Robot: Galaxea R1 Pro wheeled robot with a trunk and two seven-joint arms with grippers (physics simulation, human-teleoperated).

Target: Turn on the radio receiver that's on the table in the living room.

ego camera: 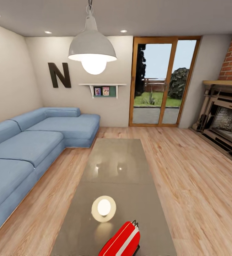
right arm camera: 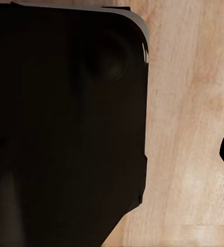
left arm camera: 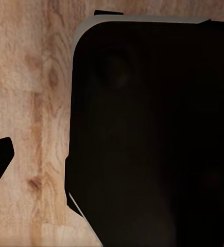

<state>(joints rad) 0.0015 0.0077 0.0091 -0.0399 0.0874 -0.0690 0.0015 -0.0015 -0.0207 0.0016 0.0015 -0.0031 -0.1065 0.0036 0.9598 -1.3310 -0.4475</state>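
While the head view faces the living room:
Radio receiver point(ego camera: 120, 240): one, red, on the table's near end.
Table point(ego camera: 117, 167): one, long, glossy.
Sofa point(ego camera: 30, 145): one, blue.
Pendant lamp point(ego camera: 92, 48): one.
Grippers: opening cannot be told.

Head view. Table point(ego camera: 117, 167) runs lengthwise at centre, from near edge toward far wall. Radio receiver point(ego camera: 121, 240) on table's near end, right of centre line, tilted. Sofa point(ego camera: 30, 149) left of table, L-shaped, running along left wall & turning across behind table's far left corner. Pendant lamp point(ego camera: 92, 48) hangs above table. Letter "N" point(ego camera: 60, 75) on far wall above sofa; shelf point(ego camera: 102, 89) w/ pictures to its right. Glass door point(ego camera: 162, 81) in far wall, right of shelf. Fireplace point(ego camera: 224, 113) at right wall, well apart from table. Floor point(ego camera: 194, 185) between table & fireplace.
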